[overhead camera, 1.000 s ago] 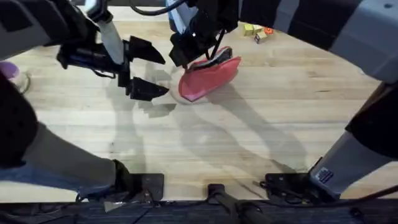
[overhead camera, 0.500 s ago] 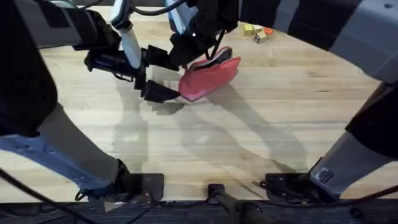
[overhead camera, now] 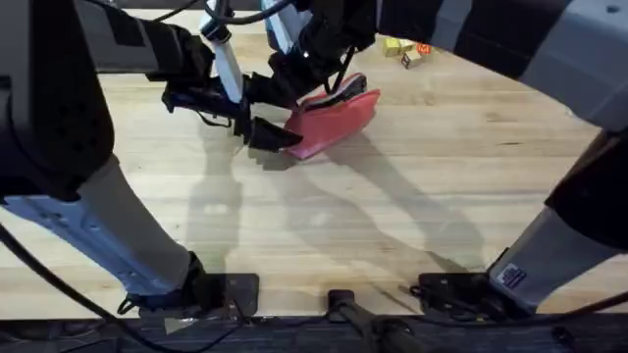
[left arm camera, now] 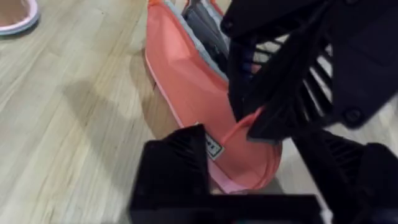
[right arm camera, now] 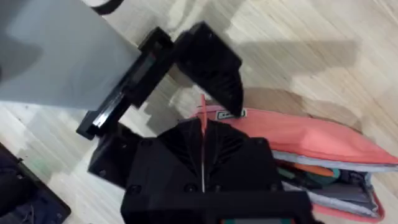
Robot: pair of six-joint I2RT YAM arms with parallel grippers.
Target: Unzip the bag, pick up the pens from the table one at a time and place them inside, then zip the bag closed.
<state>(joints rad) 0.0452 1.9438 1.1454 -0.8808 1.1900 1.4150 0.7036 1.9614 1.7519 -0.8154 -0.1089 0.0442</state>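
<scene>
The bag (overhead camera: 334, 120) is coloured pink, with a grey lining shown at its open mouth (an orange pen (right arm camera: 314, 170) is seen inside). The table (overhead camera: 392, 216) is marked by pale wood with plank grain, and both grippers' fingers (left arm camera: 171, 168) are black.

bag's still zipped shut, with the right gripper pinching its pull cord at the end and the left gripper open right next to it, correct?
Not quite: the bag is unzipped. The right wrist view shows its mouth gaping with an orange pen inside. The rest holds: the right gripper is shut on the pull cord at the bag's end, and the left gripper is open beside it.
</scene>
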